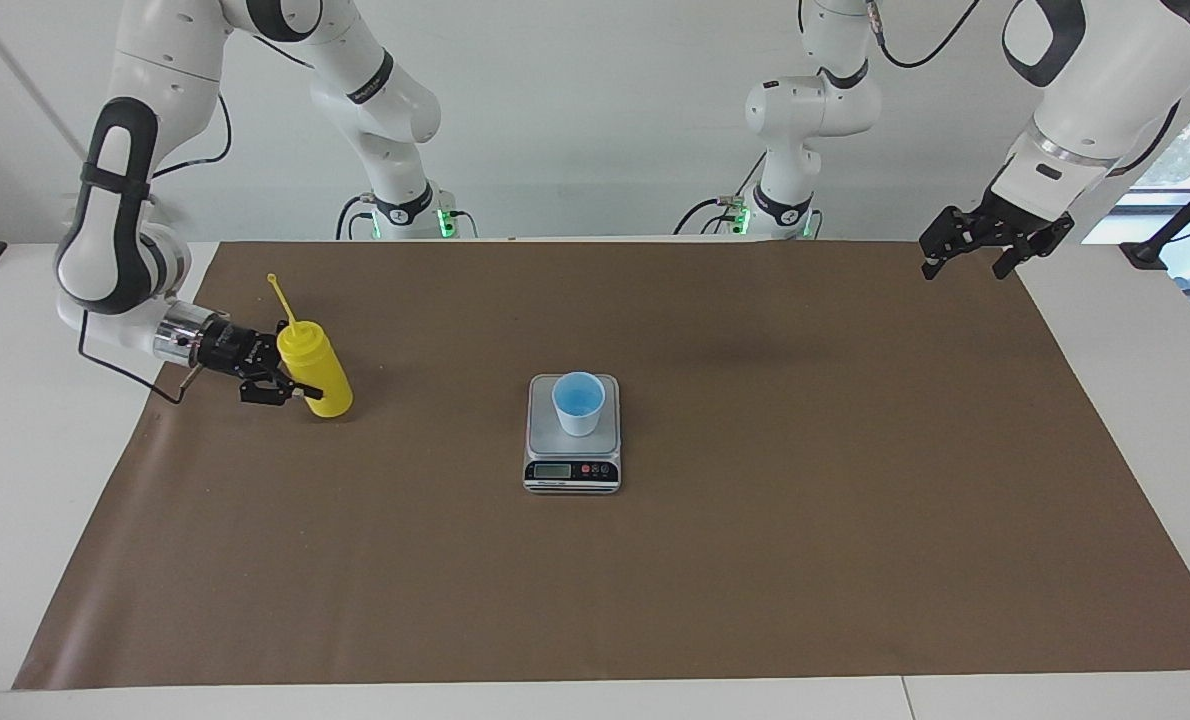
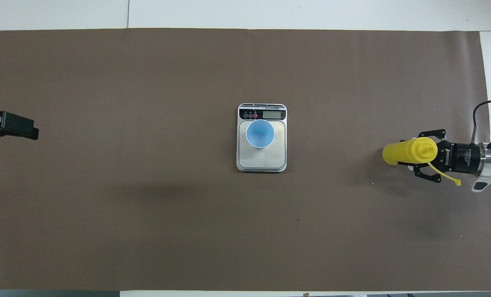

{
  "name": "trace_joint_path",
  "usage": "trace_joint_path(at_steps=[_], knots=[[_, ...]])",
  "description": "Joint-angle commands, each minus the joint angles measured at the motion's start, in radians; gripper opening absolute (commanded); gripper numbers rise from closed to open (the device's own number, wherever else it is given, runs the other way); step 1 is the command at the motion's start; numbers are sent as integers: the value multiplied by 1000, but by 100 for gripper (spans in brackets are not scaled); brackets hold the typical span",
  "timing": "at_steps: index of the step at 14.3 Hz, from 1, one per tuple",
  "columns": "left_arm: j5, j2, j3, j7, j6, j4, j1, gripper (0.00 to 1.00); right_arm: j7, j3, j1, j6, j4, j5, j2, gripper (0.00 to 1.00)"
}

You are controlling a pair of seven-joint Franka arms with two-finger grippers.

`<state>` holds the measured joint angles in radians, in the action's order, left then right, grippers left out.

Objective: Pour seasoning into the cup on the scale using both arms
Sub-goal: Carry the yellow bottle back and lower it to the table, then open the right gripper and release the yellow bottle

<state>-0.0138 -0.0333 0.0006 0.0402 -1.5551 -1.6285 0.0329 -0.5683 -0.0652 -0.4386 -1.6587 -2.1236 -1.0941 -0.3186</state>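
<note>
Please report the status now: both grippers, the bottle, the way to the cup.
Right gripper shut on seasoning bottle, bottle base on the mat. Left gripper open, waiting over mat corner. Cup on scale, path clear.

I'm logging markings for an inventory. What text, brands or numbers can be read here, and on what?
"ROBOTIQ": on the right end effector, though barely legible.
Scale LCD display: digits unreadable.
Scale button labels: too small to read.
Seasoning bottle and cup: no visible text.
</note>
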Motion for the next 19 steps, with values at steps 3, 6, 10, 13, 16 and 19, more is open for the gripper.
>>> trace_joint_path(at_steps=[3, 6, 10, 13, 16, 19], knots=[[-17, 3, -2, 13, 15, 4, -11, 100, 60, 16, -17, -47, -38, -41, 1, 0], [-17, 1, -2, 13, 15, 4, -11, 100, 62, 16, -31, -13, -38, -76, -37, 0], [-17, 1, -2, 12, 15, 4, -11, 100, 82, 16, -52, 0, -32, -78, -60, 57], [-15, 1, -2, 13, 15, 4, -11, 100, 106, 15, -63, 0, -15, -70, -62, 100], [-17, 1, -2, 13, 15, 4, -11, 100, 120, 13, -72, 25, 33, -55, -74, 100], [-17, 1, -2, 12, 15, 4, -11, 100, 123, 13, -116, 37, 129, 54, -94, 100]])
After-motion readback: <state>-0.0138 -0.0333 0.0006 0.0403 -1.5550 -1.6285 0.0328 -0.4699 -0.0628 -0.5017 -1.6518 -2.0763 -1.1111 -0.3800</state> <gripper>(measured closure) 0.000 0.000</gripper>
